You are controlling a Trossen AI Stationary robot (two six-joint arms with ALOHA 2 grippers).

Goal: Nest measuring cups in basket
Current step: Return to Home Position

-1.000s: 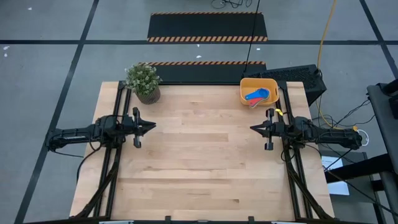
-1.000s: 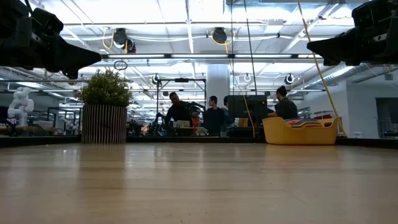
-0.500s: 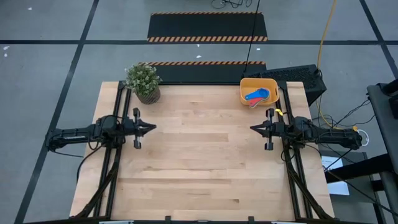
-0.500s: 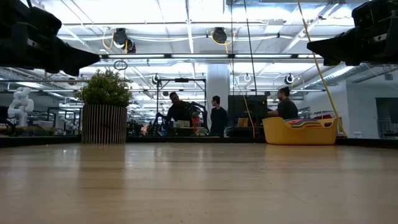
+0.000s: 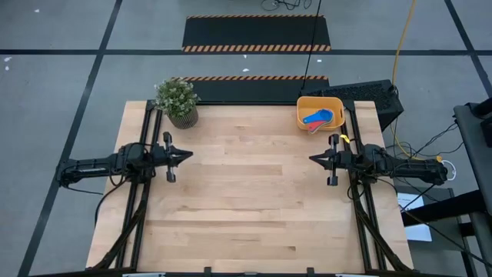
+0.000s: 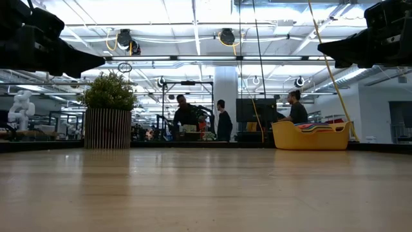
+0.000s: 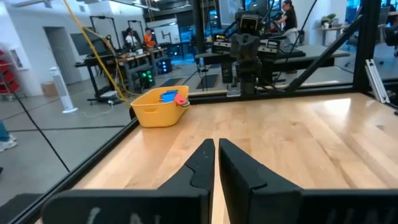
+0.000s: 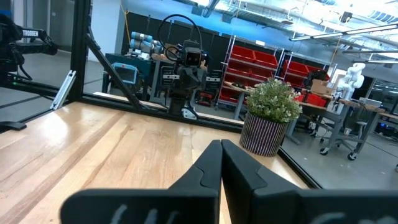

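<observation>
The yellow-orange basket (image 5: 320, 112) stands at the table's far right corner; it also shows in the low view (image 6: 311, 136) and the left wrist view (image 7: 159, 107). Measuring cups (image 5: 316, 119) lie nested inside it: blue, teal and red show, with a red handle (image 7: 181, 101) at the rim. My left gripper (image 5: 189, 157) is shut and empty at the table's left side, above the wood. My right gripper (image 5: 312, 159) is shut and empty at the right side, just near of the basket.
A potted green plant (image 5: 177, 101) stands at the table's far left corner. Bare wooden tabletop (image 5: 250, 192) lies between the two arms. People stand in the room beyond the far edge (image 6: 222, 120).
</observation>
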